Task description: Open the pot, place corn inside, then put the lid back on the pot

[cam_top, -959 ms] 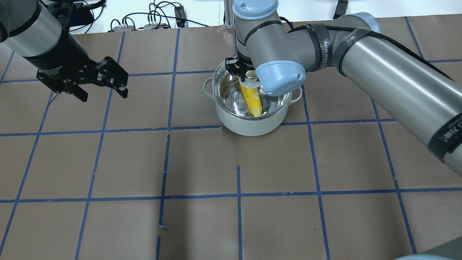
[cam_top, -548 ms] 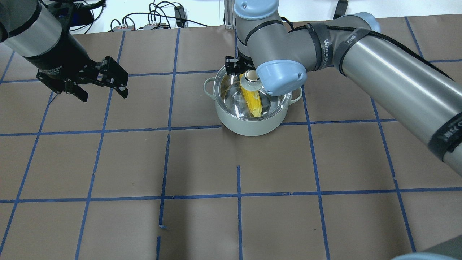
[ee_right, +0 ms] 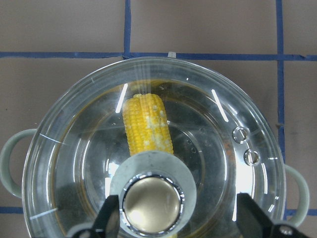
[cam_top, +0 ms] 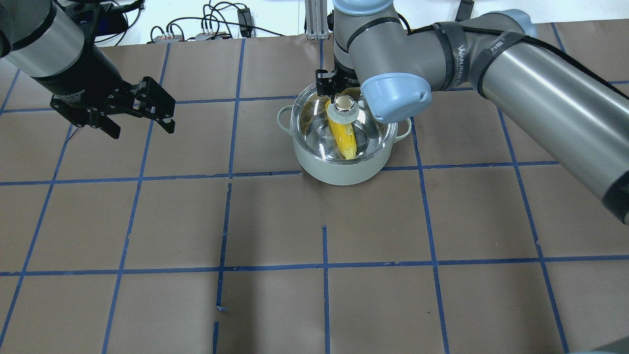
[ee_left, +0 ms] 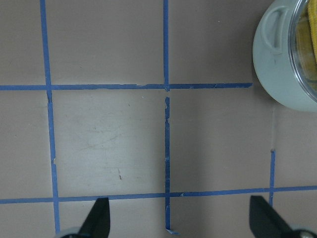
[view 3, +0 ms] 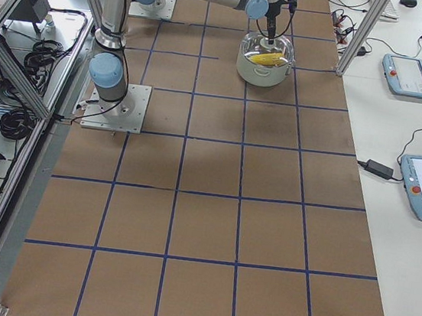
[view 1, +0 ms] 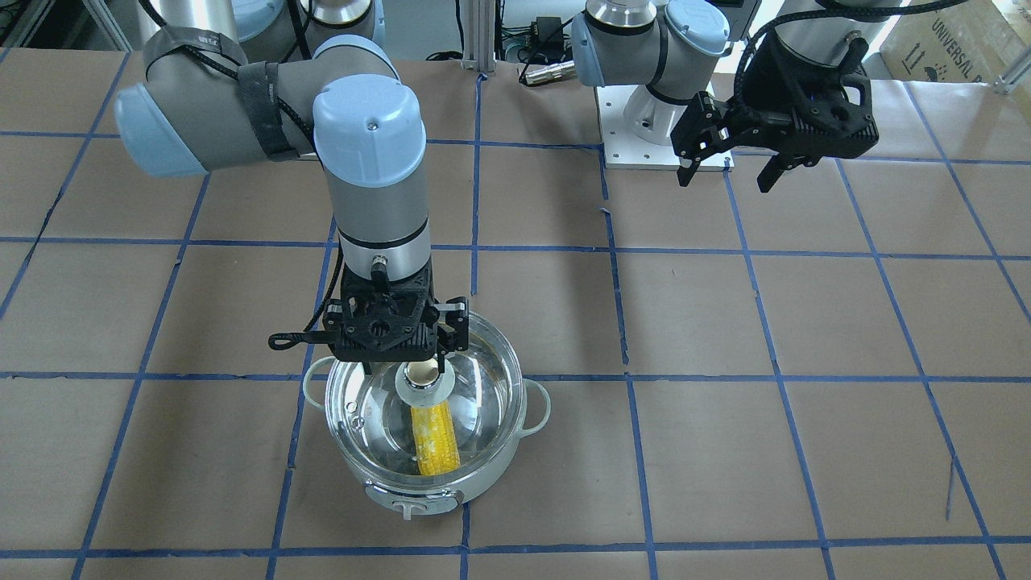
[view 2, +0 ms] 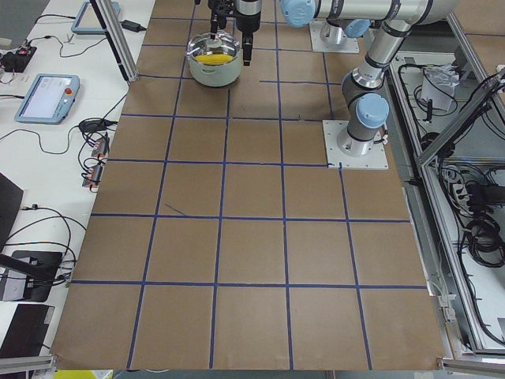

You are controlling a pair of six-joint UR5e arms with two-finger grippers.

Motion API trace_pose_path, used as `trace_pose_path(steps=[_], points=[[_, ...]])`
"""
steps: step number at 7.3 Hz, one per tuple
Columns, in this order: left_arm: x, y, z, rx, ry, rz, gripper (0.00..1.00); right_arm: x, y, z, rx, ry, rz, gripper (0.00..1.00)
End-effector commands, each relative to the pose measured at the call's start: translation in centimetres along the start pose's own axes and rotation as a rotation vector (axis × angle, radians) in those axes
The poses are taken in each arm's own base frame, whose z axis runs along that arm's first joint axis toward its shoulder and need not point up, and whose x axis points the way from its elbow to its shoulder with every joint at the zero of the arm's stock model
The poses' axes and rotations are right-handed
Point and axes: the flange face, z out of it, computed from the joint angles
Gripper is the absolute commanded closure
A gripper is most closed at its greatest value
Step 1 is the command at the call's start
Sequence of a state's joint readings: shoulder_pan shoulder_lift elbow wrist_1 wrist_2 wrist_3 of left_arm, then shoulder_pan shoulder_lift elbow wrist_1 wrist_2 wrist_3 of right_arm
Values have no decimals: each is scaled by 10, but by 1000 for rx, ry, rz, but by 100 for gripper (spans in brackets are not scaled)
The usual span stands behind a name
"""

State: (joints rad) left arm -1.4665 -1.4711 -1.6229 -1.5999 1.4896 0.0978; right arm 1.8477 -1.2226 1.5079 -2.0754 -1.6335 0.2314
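The lid [ee_right: 218,144] sits level on the pot [cam_top: 344,169], with the corn [ee_right: 147,124] lying inside under the glass, its long axis across the pot's middle. The right gripper [ee_right: 181,217] hangs straight above the lid's knob [ee_right: 151,204], fingers spread wide and holding nothing, so lifting away looks like all that remains. The left gripper [cam_top: 142,129], also wide and empty, is well off to the pot's left.

Left arm [view 1: 628,48], right arm [cam_top: 540,98]: silver-grey, pale blue joint caps. Right arm carries black cable under lettered black straps. Left gripper [cam_top: 142,130], right gripper [ee_right: 179,220]: black.
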Motion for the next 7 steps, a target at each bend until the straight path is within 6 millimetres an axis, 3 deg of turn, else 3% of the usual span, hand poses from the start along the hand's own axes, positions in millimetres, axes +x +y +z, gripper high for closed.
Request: trace_pose_path(steps=[1, 3, 5, 7], points=[[0, 0, 0, 0, 0, 2, 0, 40, 8, -35, -18, 14, -50, 4], [0, 0, 0, 0, -1, -1, 0, 97, 21, -53, -33, 26, -35, 0], [0, 0, 0, 0, 0, 2, 0, 114, 50, -73, -107, 40, -17, 0], [0, 0, 1, -2, -1, 2, 0, 156, 64, -100, -155, 62, 61, 0]])
